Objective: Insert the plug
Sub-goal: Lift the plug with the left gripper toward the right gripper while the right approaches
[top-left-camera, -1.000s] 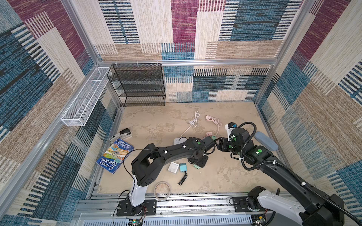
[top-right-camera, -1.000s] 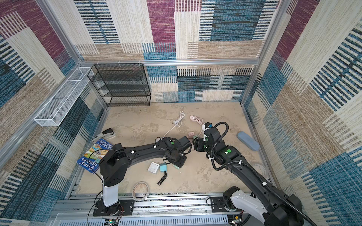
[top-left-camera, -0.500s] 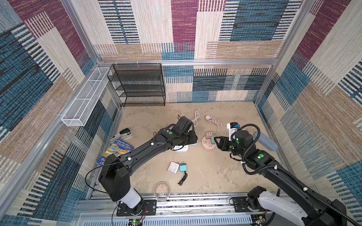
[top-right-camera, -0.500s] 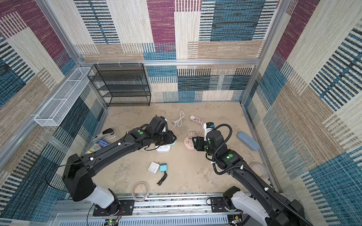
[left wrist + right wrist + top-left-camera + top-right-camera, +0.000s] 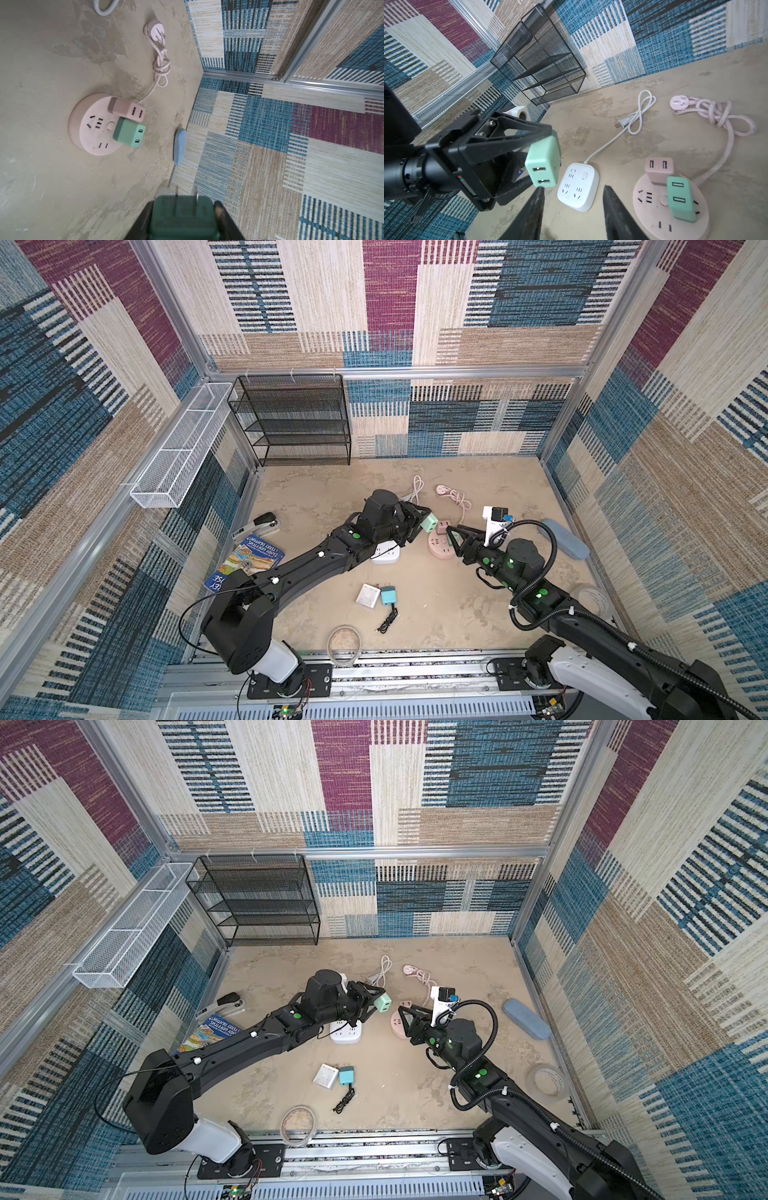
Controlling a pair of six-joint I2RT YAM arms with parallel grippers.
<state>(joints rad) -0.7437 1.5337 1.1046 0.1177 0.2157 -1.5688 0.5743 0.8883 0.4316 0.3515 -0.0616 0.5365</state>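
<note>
Your left gripper (image 5: 425, 522) sits nearer the pink round socket (image 5: 436, 552) than half a second ago. Beige mottled tabletop (image 5: 457, 605), woven patchwork walls (image 5: 386, 290) all round. Mint plug (image 5: 430, 525) is pinched between its fingertips, aloft just beside that socket; your right gripper (image 5: 573, 188) is spread, empty.

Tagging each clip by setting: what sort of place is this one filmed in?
Most likely a purpose-built robot test cell, not a real room: patterned wall panels set in an aluminium frame, the left arm and right arm bolted to a front rail, and a mesh shelf hung on the back wall.
</note>
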